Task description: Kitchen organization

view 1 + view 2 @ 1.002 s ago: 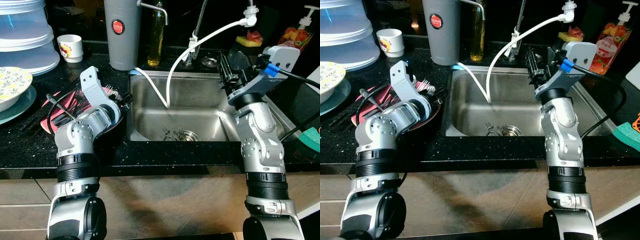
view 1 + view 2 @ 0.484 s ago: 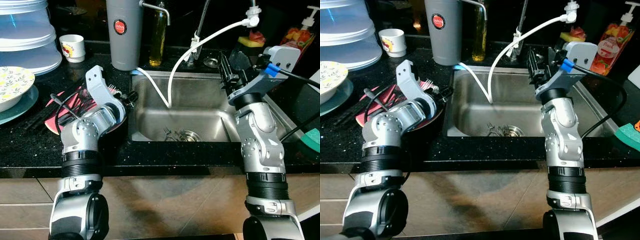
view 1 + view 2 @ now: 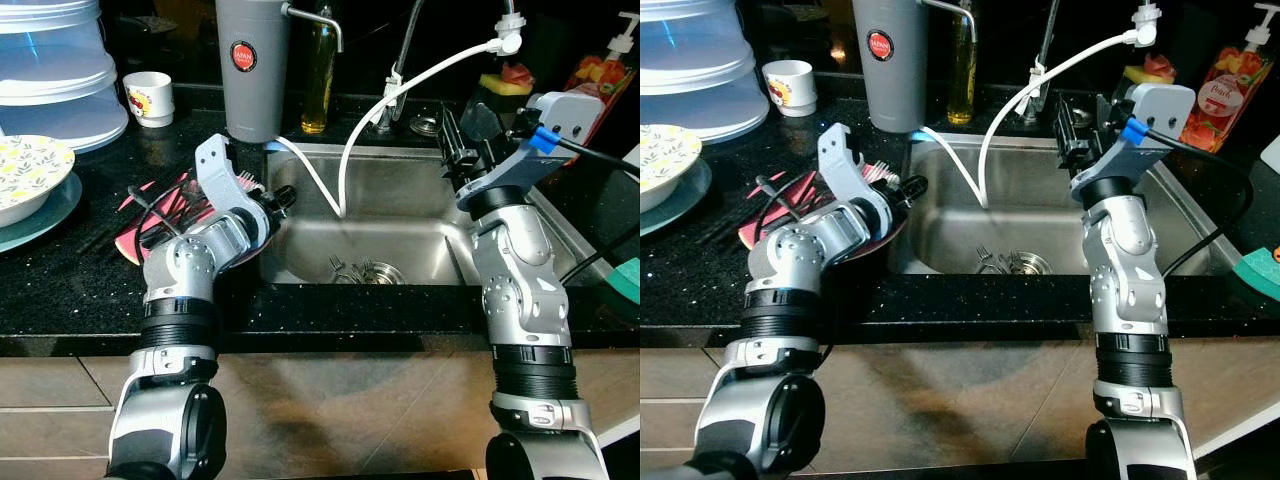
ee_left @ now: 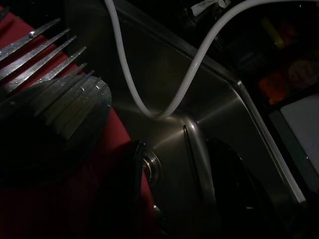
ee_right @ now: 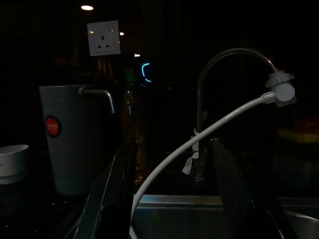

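Head views evenly lit from above, sharp, no motion blur. Glare on steel sink (image 3: 400, 215) floor and walls; speckled highlights on black countertop (image 3: 60, 290). Background behind faucet (image 3: 405, 50) falls to near black. Both wrist views very dark, grainy. Left wrist: soft sheen on sink steel, fork tines (image 4: 45, 55) dimly glinting. Right wrist: small ceiling light (image 5: 86, 7) glowing, white hose (image 5: 199, 142) brightest.

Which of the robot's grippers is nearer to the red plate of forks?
Left. The left gripper sits at the red plate's sink-side edge, beside the forks. The right gripper is raised over the sink's far right side, well apart.
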### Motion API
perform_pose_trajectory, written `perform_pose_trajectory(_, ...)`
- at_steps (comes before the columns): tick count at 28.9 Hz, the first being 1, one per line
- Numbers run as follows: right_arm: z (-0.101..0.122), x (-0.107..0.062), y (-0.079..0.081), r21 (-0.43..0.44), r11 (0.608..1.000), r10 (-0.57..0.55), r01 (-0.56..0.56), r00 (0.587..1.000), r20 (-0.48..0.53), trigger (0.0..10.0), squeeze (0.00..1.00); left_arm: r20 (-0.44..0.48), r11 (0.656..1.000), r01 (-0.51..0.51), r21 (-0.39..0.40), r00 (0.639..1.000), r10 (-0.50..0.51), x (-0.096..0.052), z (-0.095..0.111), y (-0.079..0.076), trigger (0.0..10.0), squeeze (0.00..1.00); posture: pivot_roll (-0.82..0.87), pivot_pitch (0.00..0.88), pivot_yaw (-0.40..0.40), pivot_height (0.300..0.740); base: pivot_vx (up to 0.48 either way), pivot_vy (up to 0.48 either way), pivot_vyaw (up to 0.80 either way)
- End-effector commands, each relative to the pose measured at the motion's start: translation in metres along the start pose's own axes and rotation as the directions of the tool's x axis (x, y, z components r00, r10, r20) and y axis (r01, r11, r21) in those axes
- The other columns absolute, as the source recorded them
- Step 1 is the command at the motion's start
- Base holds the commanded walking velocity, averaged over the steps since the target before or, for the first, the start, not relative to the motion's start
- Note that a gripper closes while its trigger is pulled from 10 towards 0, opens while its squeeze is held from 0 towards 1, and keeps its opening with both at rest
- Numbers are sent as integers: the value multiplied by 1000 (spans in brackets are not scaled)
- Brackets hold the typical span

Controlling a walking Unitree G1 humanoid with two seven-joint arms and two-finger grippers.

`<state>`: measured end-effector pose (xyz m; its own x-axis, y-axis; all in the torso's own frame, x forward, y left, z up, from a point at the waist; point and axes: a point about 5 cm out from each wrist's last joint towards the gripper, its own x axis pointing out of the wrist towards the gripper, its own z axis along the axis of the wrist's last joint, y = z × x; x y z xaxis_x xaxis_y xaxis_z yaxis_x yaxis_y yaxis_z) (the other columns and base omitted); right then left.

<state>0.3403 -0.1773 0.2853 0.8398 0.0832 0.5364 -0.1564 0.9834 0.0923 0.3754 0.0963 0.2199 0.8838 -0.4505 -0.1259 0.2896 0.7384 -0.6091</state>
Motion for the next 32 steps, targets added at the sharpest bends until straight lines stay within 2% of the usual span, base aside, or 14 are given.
perform_pose_trajectory(1, 4, -2, -5, -9, 1000, -19, 19, 1000, 9, 10000, 0, -90, 1000, -8, 12, 996, 9, 5, -19, 0, 10000, 0, 74, 9, -32, 740, 0, 0, 0)
perform_pose_trajectory(2, 4, -2, -5, -9, 1000, -19, 19, 1000, 9, 10000, 0, -90, 1000, -8, 12, 996, 9, 5, -19, 0, 10000, 0, 74, 9, -32, 740, 0, 0, 0)
perform_pose_trajectory(4, 4, -2, -5, -10, 1000, -20, 20, 1000, 12, 10000, 0, -1, 958, -76, 277, 997, 79, -1, -1, 4, 10000, 0, 73, 12, -29, 740, 0, 0, 0)
perform_pose_trajectory(5, 4, -2, -5, -10, 1000, -20, 20, 1000, 12, 10000, 0, -1, 958, -76, 277, 997, 79, -1, -1, 4, 10000, 0, 73, 12, -29, 740, 0, 0, 0)
perform_pose_trajectory(7, 6, -4, -5, -7, 1000, -23, 23, 1000, 17, 10000, 0, 181, 825, -177, 536, 979, 92, -23, 39, 0, 10000, 0, 80, 15, -23, 740, 0, 0, 0)
perform_pose_trajectory(8, 6, -4, -5, -7, 1000, -23, 23, 1000, 17, 10000, 0, 181, 825, -177, 536, 979, 92, -23, 39, 0, 10000, 0, 80, 15, -23, 740, 0, 0, 0)
perform_pose_trajectory(10, 6, -5, -5, -3, 1000, -25, 25, 1000, 19, 10000, 0, 295, 747, -282, 602, 948, 120, -44, 66, 1, 10000, 0, 87, 17, -20, 740, 0, 0, 0)
perform_pose_trajectory(12, 4, -6, -5, 5, 1000, -22, 22, 1000, 13, 10000, 0, 379, 721, -422, 550, 895, 235, -66, 81, 14, 10000, 0, 97, 18, -19, 740, 0, 0, 0)
perform_pose_trajectory(19, 1, -5, -2, 15, 1000, -8, 8, 1000, 6, 10000, 0, 438, 739, -456, 496, 866, 241, -85, 76, 15, 10000, 0, 126, 19, -31, 740, 0, 0, 0)
perform_pose_trajectory(21, -1, -3, 2, 26, 1000, 14, -14, 1000, -1, 10000, 0, 484, 843, -443, 306, 835, 263, -104, 62, 17, 10000, 0, 142, 21, -35, 740, 0, 0, 0)
perform_pose_trajectory(25, -3, -1, 5, 32, 999, 26, -26, 1000, -7, 10000, 0, 481, 873, -481, 78, 785, 390, -117, 52, 32, 10000, 0, 142, 21, -35, 740, 0, 0, 0)
perform_pose_trajectory(28, -4, -1, 5, 34, 999, 30, -30, 1000, -9, 10000, 0, 465, 870, -494, 5, 771, 435, -120, 50, 37, 10000, 0, 156, 24, -45, 740, 0, 0, 0)
perform_pose_trajectory(29, -4, -1, 6, 36, 999, 35, -34, 999, -12, 10000, 0, 447, 863, -502, -51, 761, 469, -122, 49, 42, 10000, 1000, 156, 24, -45, 740, 0, 0, 0)
perform_pose_trajectory(32, -6, -1, 7, 38, 998, 41, -40, 999, -16, 10000, 0, 438, 846, -530, -66, 746, 501, -125, 48, 45, 10000, 1000, 160, 24, -49, 740, 0, 0, 0)
